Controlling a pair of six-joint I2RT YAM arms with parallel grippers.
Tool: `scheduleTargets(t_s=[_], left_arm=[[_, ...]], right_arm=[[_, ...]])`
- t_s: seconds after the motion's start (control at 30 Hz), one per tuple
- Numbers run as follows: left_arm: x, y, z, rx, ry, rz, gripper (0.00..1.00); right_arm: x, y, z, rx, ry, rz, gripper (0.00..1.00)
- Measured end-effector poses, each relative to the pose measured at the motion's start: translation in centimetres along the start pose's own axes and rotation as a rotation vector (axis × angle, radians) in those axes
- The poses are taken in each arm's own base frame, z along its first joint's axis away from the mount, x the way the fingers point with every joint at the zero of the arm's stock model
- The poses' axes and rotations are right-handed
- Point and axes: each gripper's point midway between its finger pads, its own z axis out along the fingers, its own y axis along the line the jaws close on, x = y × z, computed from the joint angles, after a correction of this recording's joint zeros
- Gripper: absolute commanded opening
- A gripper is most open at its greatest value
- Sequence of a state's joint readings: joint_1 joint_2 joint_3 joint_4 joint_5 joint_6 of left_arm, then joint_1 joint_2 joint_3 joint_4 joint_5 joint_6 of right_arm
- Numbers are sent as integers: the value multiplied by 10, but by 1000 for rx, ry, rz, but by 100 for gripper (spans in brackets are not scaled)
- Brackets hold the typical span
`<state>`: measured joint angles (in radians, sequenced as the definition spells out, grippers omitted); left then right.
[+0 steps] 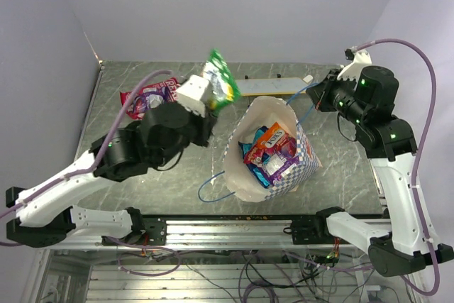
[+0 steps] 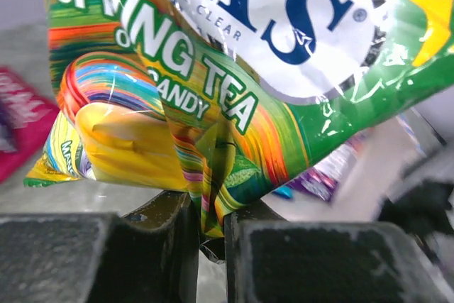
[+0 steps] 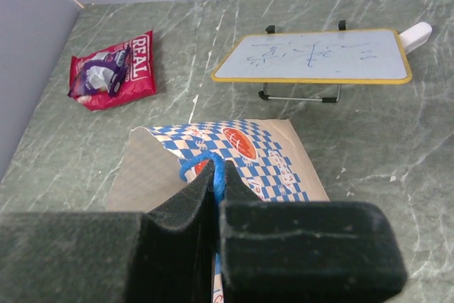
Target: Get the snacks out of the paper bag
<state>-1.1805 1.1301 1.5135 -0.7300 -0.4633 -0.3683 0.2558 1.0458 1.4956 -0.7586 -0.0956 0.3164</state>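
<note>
Grey-green marbled worktop (image 1: 340,175), pale walls behind and to both sides. Found 2 arms mounted at the near edge.

Found paper bag (image 1: 301,169) standing upright near the centre of the worktop, mouth open to the overhead view, cream lining visible. Noted several snacks (image 1: 269,152) inside, orange, purple and blue among them, packed against one another; exact count not possible.

Noted left hand (image 1: 211,98) raised to the far left of the bag mouth, outside the rim. Nearly closed, pinching the lower edge of 1 green-yellow packet (image 1: 221,79). Confirmed in left wrist view: foil crimped between both fingers (image 2: 106,260), packet held up off the worktop.

Noted right hand (image 1: 317,96) at the far right of the bag, fully closed on 1 blue cord handle (image 3: 206,164). Confirmed in right wrist view: cord clamped between the pads, checkered bag wall directly beyond.

Found second cord handle (image 1: 209,188) hanging loose at the near left of the bag.

Located 1 red-pink packet (image 1: 150,97) lying flat on the worktop at far left, well apart from the bag.

Located 1 yellow-framed board (image 1: 273,87) on black feet at the far edge behind the bag, faint marks on its face.
</note>
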Motion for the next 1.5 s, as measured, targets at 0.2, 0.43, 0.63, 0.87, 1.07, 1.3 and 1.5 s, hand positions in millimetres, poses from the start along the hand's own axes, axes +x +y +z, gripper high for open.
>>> scheduleTargets(t_s=[0.2, 0.43, 0.63, 0.87, 1.07, 1.3, 1.5], left_arm=[[-30, 98, -8, -455, -127, -6, 7], [7, 228, 42, -886, 78, -2, 7], [69, 331, 84, -1084, 374, -71, 7], [148, 411, 107, -1188, 617, -149, 7], [185, 438, 132, -1138, 721, -176, 7], [193, 445, 142, -1007, 754, -209, 11], [211, 432, 148, -882, 781, -247, 18]], right_arm=[[6, 2, 10, -25, 15, -10, 0], [12, 6, 21, -61, 42, -27, 0], [13, 10, 23, -89, 50, -41, 0], [15, 14, 22, -114, 57, -40, 0], [17, 14, 18, -112, 65, -41, 0], [18, 13, 15, -107, 62, -39, 0], [16, 15, 20, -115, 60, -22, 0]])
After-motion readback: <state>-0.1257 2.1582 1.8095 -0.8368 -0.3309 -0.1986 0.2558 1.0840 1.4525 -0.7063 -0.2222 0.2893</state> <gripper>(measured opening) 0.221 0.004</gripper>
